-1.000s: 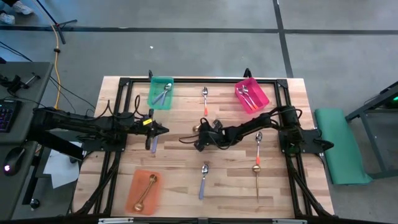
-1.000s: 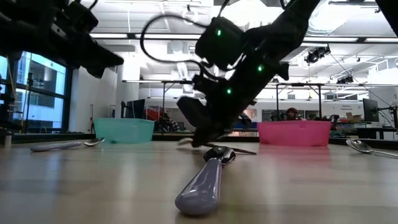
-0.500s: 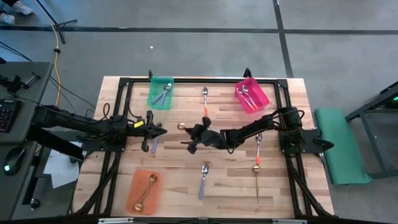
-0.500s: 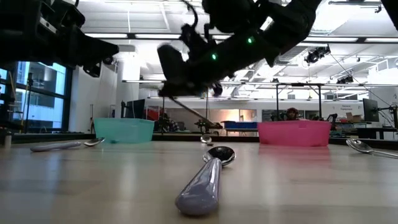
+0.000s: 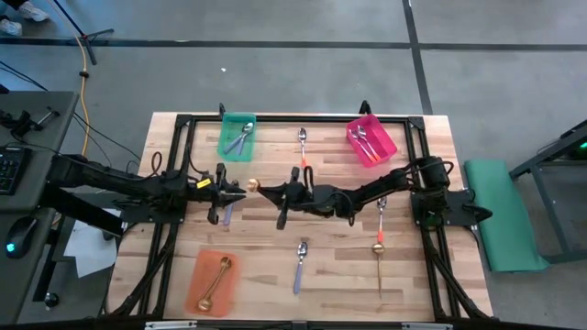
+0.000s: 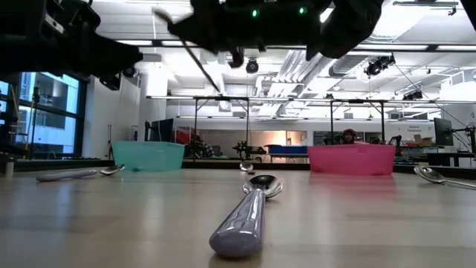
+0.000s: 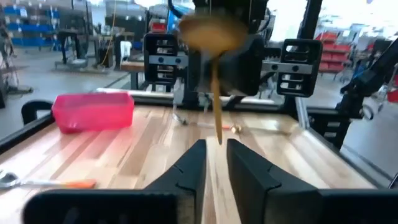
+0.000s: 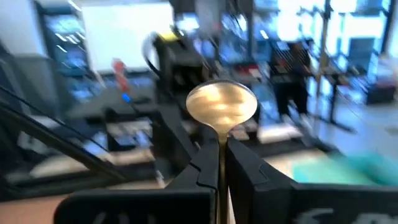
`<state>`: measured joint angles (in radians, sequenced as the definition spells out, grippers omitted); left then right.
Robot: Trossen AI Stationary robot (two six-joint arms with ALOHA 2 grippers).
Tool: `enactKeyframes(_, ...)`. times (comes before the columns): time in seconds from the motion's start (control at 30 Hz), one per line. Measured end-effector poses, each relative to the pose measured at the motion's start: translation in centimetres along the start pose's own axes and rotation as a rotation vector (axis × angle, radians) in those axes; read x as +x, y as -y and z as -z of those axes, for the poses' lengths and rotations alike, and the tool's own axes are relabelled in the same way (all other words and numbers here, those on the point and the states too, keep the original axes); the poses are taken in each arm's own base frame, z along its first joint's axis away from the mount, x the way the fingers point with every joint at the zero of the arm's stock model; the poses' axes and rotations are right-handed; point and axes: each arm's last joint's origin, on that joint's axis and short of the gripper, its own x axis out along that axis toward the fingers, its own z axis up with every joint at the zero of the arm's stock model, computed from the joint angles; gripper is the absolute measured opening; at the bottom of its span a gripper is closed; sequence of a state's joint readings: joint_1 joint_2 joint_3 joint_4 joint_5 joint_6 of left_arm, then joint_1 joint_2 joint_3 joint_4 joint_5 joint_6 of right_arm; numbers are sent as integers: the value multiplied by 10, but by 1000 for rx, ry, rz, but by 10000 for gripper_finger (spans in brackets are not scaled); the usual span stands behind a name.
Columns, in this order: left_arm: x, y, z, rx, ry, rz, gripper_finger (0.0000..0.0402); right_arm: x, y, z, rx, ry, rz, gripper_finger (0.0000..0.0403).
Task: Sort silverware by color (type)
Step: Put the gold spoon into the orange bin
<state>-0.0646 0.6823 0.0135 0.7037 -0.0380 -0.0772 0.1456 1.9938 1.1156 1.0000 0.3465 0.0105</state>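
Observation:
My right gripper (image 5: 275, 192) is over the table's middle, shut on an all-gold spoon (image 5: 255, 186), and is also seen in its wrist view (image 8: 219, 163). The spoon's bowl (image 8: 221, 103) points at my left gripper (image 5: 238, 191). That gripper is empty, its fingers a little apart (image 7: 215, 163), just short of the spoon (image 7: 212, 37). A lavender-handled spoon (image 5: 226, 214) lies flat on the table under the left gripper. Other spoons lying flat: an orange-handled one (image 5: 302, 145), another orange-handled one (image 5: 381, 216), a gold one (image 5: 378, 264), and a lavender one (image 5: 300, 263), which also shows in the low view (image 6: 245, 217). My right gripper pinches the gold spoon's handle (image 8: 219, 148) between its two fingers, behind the bowl. The fingers come level from the table's right and cross the handle at a slant. The spoon is lifted clear of the table and slants, bowl end high (image 6: 160, 13), handle end lower (image 6: 216, 83).
A teal bin (image 5: 238, 137) at the far left holds a lavender spoon. A pink bin (image 5: 371, 140) at the far right holds orange-handled spoons. An orange bin (image 5: 211, 283) at the near left holds a gold spoon. A black frame (image 5: 183, 124) runs around the tabletop.
My right gripper has picked the gold spoon up off the table and carried it up and toward the table's left, close to my left gripper. The spoon is now clear of the table, its bowl leading.

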Motion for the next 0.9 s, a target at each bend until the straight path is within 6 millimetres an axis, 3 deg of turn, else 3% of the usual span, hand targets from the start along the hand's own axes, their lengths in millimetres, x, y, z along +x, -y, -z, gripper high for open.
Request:
enactKeyframes(0.4, 7, 8, -26, 17, 170, 53, 157, -2, -5, -19, -16, 191, -175, 0)
enactKeyframes(0.6, 30, 12, -40, 34, 146, 62, 182, -3, -6, -23, -47, 240, -199, 0)
enactKeyframes(0.9, 73, 19, -49, 97, 97, 170, 180, -3, -6, -24, -70, 253, -198, 0)
